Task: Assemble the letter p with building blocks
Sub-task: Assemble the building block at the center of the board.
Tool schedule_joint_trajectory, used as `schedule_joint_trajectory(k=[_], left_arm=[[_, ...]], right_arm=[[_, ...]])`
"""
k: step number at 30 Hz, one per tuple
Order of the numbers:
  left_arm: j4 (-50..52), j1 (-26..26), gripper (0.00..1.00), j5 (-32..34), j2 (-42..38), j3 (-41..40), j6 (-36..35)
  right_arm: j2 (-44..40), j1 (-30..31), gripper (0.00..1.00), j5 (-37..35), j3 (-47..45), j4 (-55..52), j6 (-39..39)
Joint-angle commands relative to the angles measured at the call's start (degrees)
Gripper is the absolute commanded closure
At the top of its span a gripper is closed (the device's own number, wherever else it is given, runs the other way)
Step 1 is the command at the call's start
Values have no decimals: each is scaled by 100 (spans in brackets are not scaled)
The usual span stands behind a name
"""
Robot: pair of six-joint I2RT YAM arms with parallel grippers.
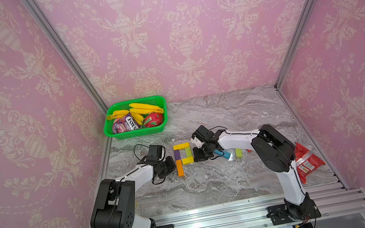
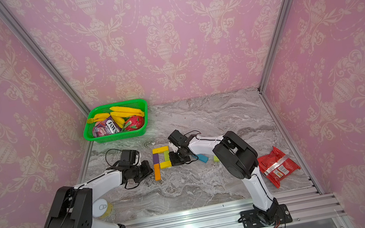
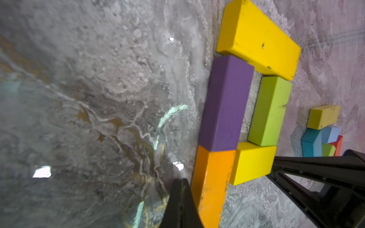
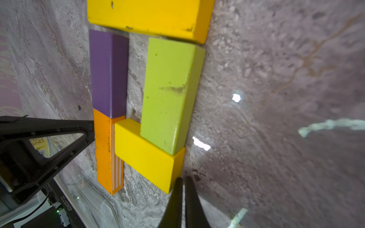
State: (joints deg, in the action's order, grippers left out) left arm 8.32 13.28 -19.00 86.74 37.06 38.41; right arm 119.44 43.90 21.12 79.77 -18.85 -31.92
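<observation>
Right wrist view: upper yellow block (image 4: 150, 15) cropped; right gripper (image 4: 182, 178) jaws together, empty, by lower yellow block (image 4: 148, 156). Left gripper (image 3: 181, 180) likewise pinched together.

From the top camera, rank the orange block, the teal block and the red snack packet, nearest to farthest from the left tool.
1. orange block: right at the tip of the left tool, just to its right.
2. teal block: farther right, loose beyond the assembled blocks.
3. red snack packet: farthest, at the far right side.
</observation>
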Motion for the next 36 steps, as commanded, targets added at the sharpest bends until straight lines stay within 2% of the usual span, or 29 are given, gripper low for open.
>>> schedule_joint_trajectory(k=[1,36], left_arm=[[127,-27,100,-11,141,47,-20],[26,43,100,-98,264,143,26]], right_arm=[[261,-13,90,-122,13,-215,13],[289,17,90,-123,105,-281,-1]])
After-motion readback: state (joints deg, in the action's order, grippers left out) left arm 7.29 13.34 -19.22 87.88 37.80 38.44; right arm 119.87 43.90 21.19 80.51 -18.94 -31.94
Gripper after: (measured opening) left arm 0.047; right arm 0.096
